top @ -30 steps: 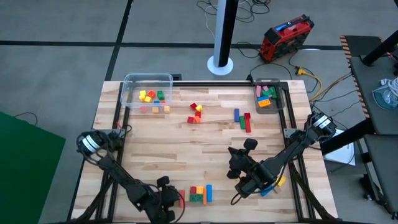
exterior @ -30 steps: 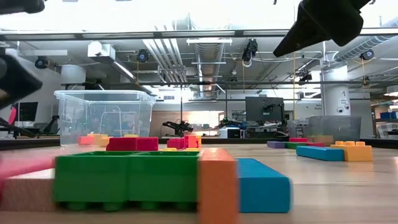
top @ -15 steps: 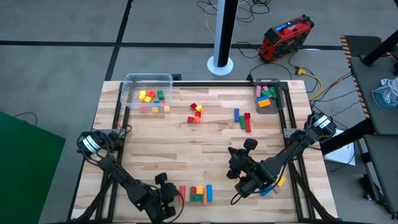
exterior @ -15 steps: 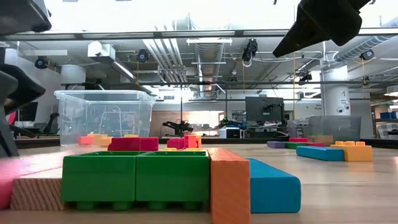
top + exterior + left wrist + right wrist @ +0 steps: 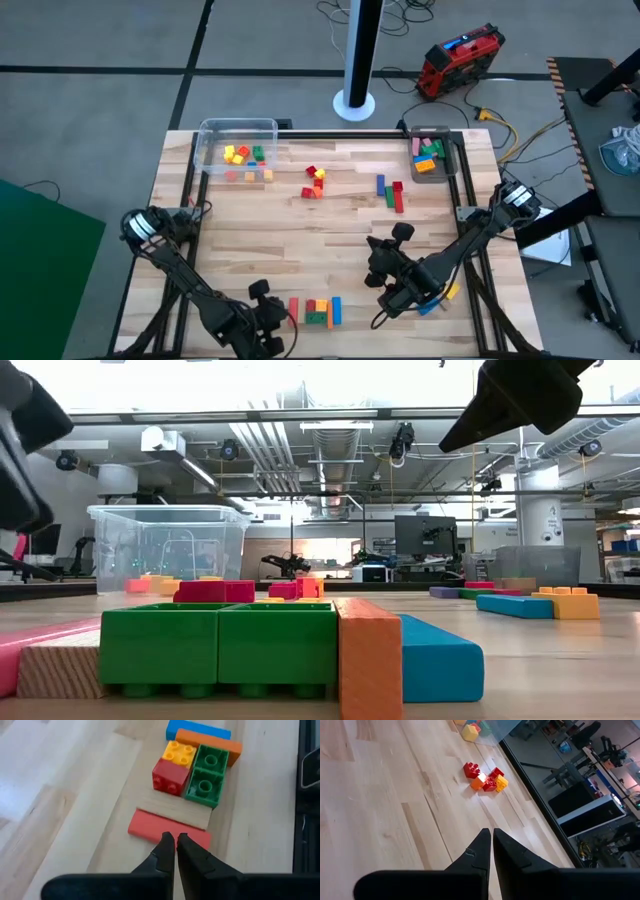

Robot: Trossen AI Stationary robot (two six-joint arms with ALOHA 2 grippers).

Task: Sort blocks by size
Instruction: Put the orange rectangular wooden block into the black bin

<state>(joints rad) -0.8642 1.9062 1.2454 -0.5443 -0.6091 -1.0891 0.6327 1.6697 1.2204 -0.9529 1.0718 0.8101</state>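
Note:
Near the table's front edge lies a tight group of blocks [image 5: 316, 312]: a red bar [image 5: 170, 831], a bare wooden bar [image 5: 172, 810], a red cube [image 5: 170, 776], a yellow cube [image 5: 180, 752], a green block [image 5: 207, 775], an orange bar [image 5: 210, 742] and a blue bar [image 5: 197, 728]. My left gripper [image 5: 268, 312] is shut and hangs above the red bar's left side, well off the table in the low view [image 5: 25, 450]. My right gripper [image 5: 385, 250] is shut over bare wood at the right of centre, pointing toward a little pile of red, orange and yellow cubes [image 5: 485, 776].
A clear tub [image 5: 237, 150] with several cubes stands at the far left. A grey tray [image 5: 432, 155] with bars is at the far right. Blue, green and red bars [image 5: 390, 192] lie mid-right. A blue and a yellow block [image 5: 440, 298] lie under my right arm.
My left gripper has risen from table height beside the red bar and drawn a little toward the table's left edge. Early in that second the block group slid slightly toward the table's right; since then it has lain still.

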